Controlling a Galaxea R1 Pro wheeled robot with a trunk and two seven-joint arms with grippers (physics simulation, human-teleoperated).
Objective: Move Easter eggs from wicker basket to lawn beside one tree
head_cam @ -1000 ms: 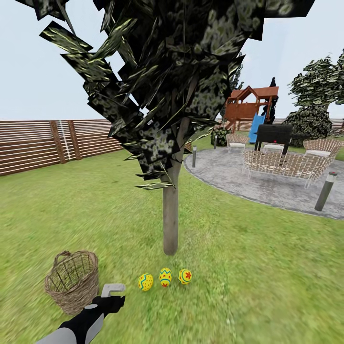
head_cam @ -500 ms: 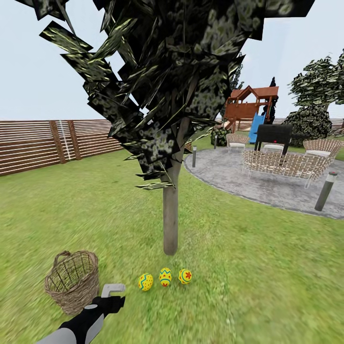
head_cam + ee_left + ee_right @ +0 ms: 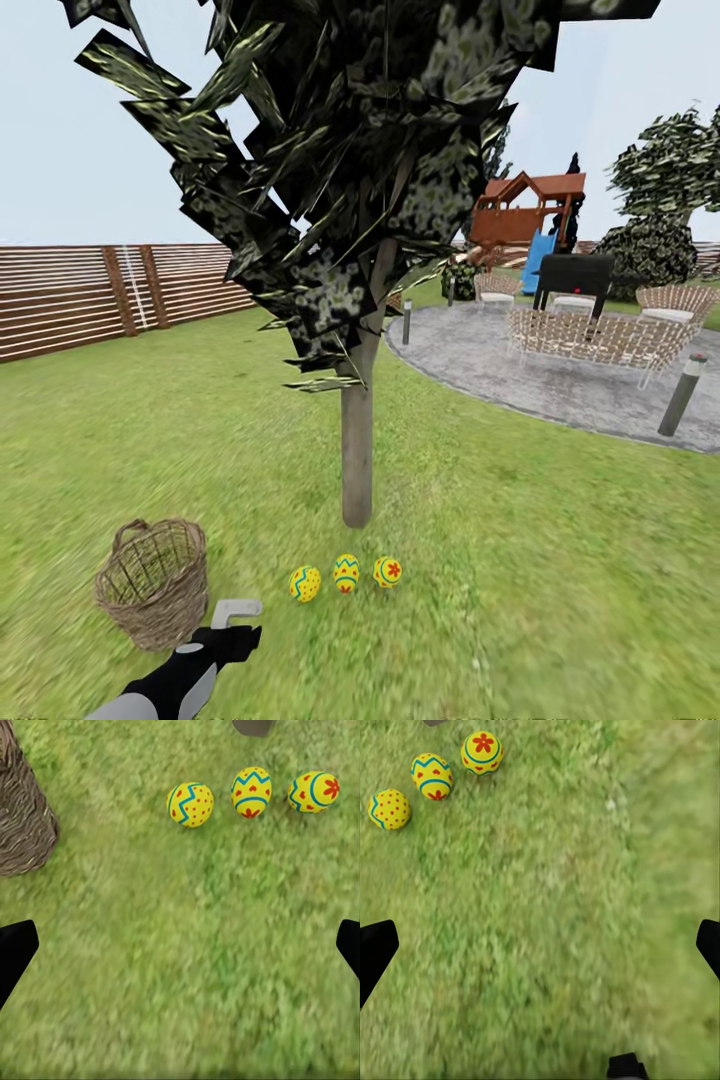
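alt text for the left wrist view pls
Three yellow painted Easter eggs lie in a row on the lawn, none held. The wicker basket stands apart from them at one edge, and the open left gripper hangs above bare grass.

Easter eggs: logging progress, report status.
Left hand open, empty; right hand open, empty. Three Easter eggs on lawn beside tree. Wicker basket looks empty. Nothing obstructing.

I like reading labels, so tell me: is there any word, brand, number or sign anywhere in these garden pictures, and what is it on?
None: no words, brands, numbers or signs can be read in any view.
The three Easter eggs carry only painted bands, dots, hearts and a flower, no letters.
The wicker basket, the tree, the fence and the black grill show no markings.
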